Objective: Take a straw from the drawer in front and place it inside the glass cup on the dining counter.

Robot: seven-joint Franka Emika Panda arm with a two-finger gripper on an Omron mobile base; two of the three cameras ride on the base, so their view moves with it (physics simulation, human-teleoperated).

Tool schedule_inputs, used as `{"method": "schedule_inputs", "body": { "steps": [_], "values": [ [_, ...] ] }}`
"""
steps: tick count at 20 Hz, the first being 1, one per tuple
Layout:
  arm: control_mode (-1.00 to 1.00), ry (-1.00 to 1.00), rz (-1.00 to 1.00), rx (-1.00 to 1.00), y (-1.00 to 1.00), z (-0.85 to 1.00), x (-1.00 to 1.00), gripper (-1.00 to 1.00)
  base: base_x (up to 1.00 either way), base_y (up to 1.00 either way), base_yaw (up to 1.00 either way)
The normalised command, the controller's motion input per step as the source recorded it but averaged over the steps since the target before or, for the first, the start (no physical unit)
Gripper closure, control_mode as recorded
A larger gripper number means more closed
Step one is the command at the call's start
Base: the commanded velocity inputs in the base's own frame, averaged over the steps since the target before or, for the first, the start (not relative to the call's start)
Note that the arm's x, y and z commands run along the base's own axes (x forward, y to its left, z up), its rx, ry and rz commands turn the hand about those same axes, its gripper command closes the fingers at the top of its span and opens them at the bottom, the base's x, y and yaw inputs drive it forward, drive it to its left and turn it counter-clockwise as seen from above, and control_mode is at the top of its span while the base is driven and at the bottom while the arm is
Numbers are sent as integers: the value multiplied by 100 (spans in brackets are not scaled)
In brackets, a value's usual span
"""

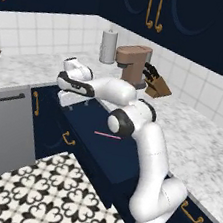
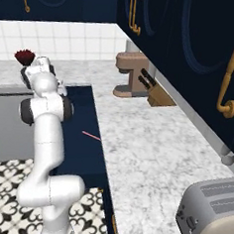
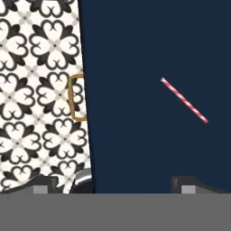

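Well apart, straw [image 3: 184, 100] lies flat in drawer [image 3: 149, 149] beyond spread hand [image 3: 116, 182].

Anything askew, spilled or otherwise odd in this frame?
Nothing stands out. The straw lies alone on the floor of the open drawer, slanted to its sides, intact. The open gripper hovers above it. Nothing has spilled on the worktop.

Two cameras sit behind the white arm [image 1: 147, 154], one on its left and one on its right, both looking down at the open drawer [image 1: 103, 147], while the hand camera looks straight down into that drawer from close up.
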Motion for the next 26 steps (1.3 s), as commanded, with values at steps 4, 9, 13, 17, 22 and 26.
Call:
{"method": "schedule_inputs", "body": {
  "steps": [4, 9, 13, 17, 22, 26],
  "values": [
    [-100, -13, 3, 23, -84, -39, -23, -100, 0, 0, 0],
    [-100, -31, 7, 16, -58, -58, -2, -100, 0, 0, 0],
    [-100, -14, 5, 10, -26, -66, -2, -100, 0, 0, 0],
    [-100, 9, 0, 3, -1, -45, 10, -100, 0, 0, 0],
    [-100, 21, 0, 0, 25, -38, 2, -100, 0, 0, 0],
    [-100, 24, 0, 0, 62, -31, 0, -100, 0, 0, 0]
  ]
}}
